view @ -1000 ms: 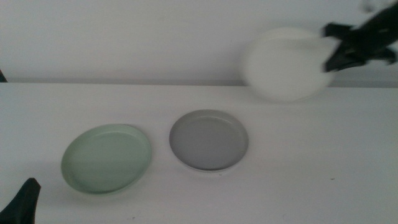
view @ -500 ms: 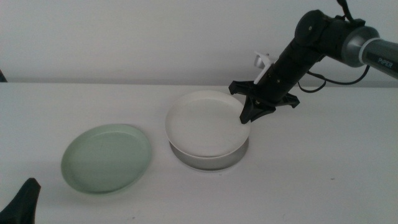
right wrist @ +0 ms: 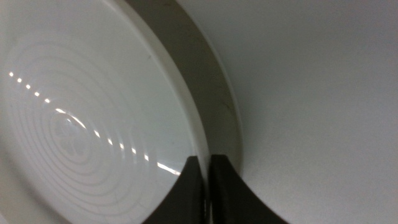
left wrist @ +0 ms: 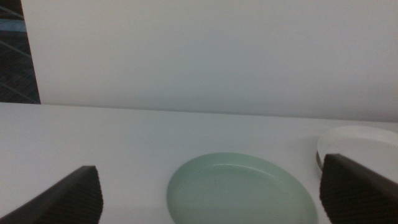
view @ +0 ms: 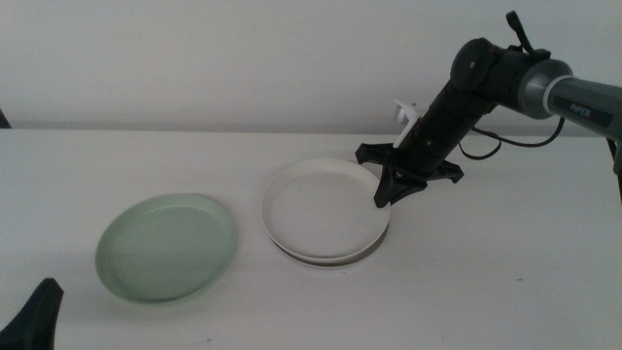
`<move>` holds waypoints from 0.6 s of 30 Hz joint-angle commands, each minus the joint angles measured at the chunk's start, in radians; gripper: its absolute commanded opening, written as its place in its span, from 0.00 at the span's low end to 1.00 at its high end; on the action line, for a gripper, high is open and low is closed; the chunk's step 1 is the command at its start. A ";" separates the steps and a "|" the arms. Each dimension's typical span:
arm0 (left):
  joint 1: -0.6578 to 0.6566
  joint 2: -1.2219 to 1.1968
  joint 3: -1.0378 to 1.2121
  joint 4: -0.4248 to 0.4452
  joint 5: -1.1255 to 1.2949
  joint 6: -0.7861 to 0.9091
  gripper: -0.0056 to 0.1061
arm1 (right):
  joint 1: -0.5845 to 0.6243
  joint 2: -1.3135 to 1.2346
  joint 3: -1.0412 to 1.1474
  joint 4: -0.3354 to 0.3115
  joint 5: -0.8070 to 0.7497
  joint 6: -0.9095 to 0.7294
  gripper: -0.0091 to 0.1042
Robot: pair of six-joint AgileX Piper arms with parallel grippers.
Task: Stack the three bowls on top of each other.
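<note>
White bowl (view: 326, 209) is just over grey bowl (view: 321, 259), its rim pinched between the right fingers (view: 381, 197). Left fingers (left wrist: 93, 193) wide apart, empty, mint bowl (left wrist: 242, 190) between them.

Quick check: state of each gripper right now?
Left gripper: open, holding nothing, waiting near the green bowl.
Right gripper: shut on the white bowl rim, over the grey bowl.
</note>
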 commanded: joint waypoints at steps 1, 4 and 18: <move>0.002 -0.042 0.041 -0.004 -0.018 -0.010 0.89 | -0.001 -0.006 0.001 0.002 -0.014 -0.023 0.09; 0.002 -0.042 0.041 -0.004 -0.018 -0.010 0.89 | -0.001 -0.030 -0.001 0.002 -0.009 -0.047 0.20; 0.002 -0.042 0.041 -0.004 -0.018 -0.010 0.89 | -0.027 -0.492 0.097 -0.092 0.096 -0.105 0.84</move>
